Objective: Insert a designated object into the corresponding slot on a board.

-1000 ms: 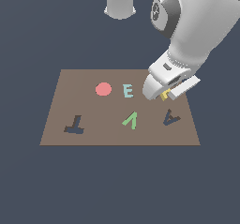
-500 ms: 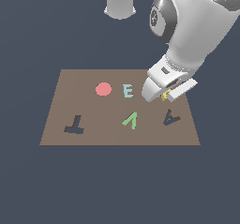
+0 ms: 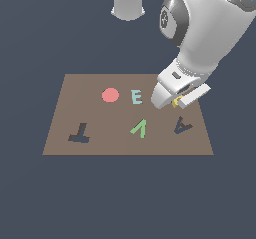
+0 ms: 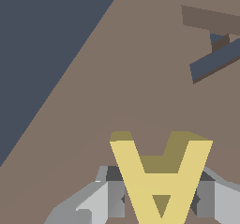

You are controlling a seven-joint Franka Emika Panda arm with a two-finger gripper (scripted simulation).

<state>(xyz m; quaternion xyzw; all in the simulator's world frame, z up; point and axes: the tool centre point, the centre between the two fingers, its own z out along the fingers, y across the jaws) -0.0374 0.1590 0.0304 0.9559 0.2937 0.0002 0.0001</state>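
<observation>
My gripper (image 3: 176,102) is shut on the yellow A block (image 3: 176,102), which barely peeks out below the white hand in the exterior view. In the wrist view the yellow A (image 4: 160,174) fills the lower part, clamped between the grey fingers (image 4: 105,197). It hangs a little above the brown board (image 3: 90,113), just behind the dark navy A-shaped slot (image 3: 183,126) near the board's right edge in the exterior view. Part of that slot shows in the wrist view (image 4: 213,61).
On the board lie a red disc (image 3: 110,95), a teal E (image 3: 136,97), a green V-like piece (image 3: 140,128) and a dark T-shaped recess (image 3: 79,133). The arm's white base (image 3: 128,0) stands behind the board. Dark floor surrounds the board.
The gripper with the yellow A has barely moved; the arm's upper body has shifted slightly to the exterior view's left.
</observation>
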